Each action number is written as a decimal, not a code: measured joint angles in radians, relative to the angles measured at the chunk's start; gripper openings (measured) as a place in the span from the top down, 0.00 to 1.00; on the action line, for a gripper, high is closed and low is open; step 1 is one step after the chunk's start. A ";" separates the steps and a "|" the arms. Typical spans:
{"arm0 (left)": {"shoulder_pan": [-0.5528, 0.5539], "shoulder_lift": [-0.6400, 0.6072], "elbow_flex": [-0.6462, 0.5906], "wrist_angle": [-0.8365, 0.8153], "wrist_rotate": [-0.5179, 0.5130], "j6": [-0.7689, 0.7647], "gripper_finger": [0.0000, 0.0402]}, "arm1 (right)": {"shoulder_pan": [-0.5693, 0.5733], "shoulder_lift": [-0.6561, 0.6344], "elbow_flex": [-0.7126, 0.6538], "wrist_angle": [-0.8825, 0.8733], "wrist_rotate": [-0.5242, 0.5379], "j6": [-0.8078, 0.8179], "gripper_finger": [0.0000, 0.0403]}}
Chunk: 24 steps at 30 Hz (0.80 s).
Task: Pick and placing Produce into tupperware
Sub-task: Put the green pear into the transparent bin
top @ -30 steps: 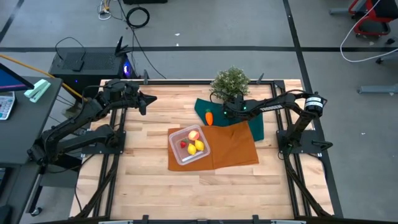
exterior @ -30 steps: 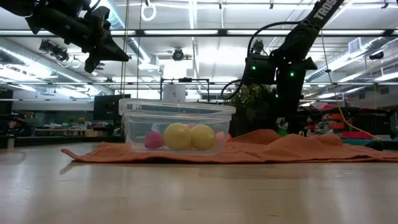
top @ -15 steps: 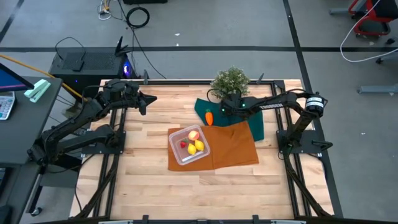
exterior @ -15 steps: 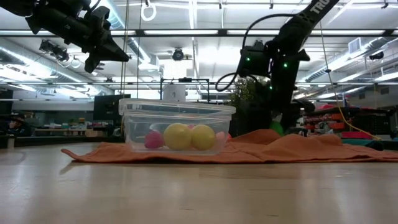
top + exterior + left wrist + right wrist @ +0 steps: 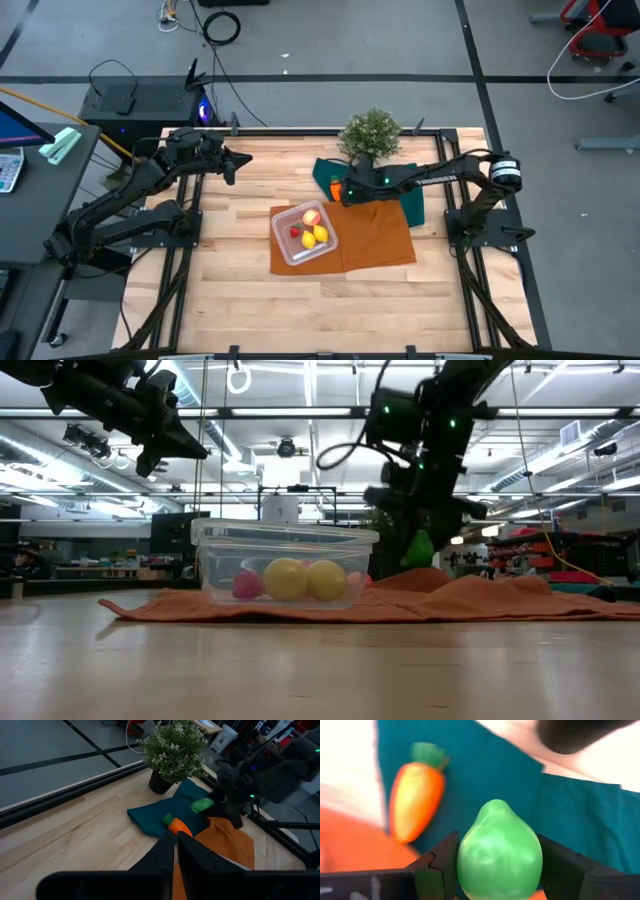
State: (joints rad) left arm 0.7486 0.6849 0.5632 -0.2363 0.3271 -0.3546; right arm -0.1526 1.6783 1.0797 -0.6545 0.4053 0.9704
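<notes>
Glossy green ball (image 5: 499, 851), clear plastic tupperware (image 5: 285, 563), pale wooden table (image 5: 240, 215)

The carrot (image 5: 415, 795) is orange with a green top, and the ball (image 5: 499, 851) is shiny green. One cloth (image 5: 415, 205) is dark green and the other cloth (image 5: 380, 235) is orange. Two lemons (image 5: 287, 579) are yellow in the clear box (image 5: 285, 536).

The wooden table (image 5: 240, 215) carries 2 cloths (image 5: 385, 240) and a potted plant (image 5: 370, 133).

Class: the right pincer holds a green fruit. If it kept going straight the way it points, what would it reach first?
Probably the dark green cloth beside the carrot. The right pincer, shut on the green fruit, faces it; depth is unclear.
</notes>
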 joint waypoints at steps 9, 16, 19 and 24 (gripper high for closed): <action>0.000 0.000 0.000 0.000 0.000 0.000 0.94 | 0.109 0.000 0.171 -0.062 -0.030 -0.065 0.56; 0.000 0.000 0.000 0.000 0.000 0.000 0.94 | 0.182 0.000 0.315 -0.054 -0.095 -0.327 0.56; 0.000 0.000 0.000 0.000 0.000 0.000 0.93 | 0.200 0.000 0.344 -0.054 -0.146 -0.434 0.56; 0.000 0.000 0.000 0.000 0.000 -0.001 0.92 | 0.229 0.000 0.350 -0.057 -0.286 -0.518 0.56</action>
State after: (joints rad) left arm 0.7486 0.6849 0.5632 -0.2363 0.3267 -0.3553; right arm 0.0762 1.6783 1.4300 -0.7120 0.1192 0.4525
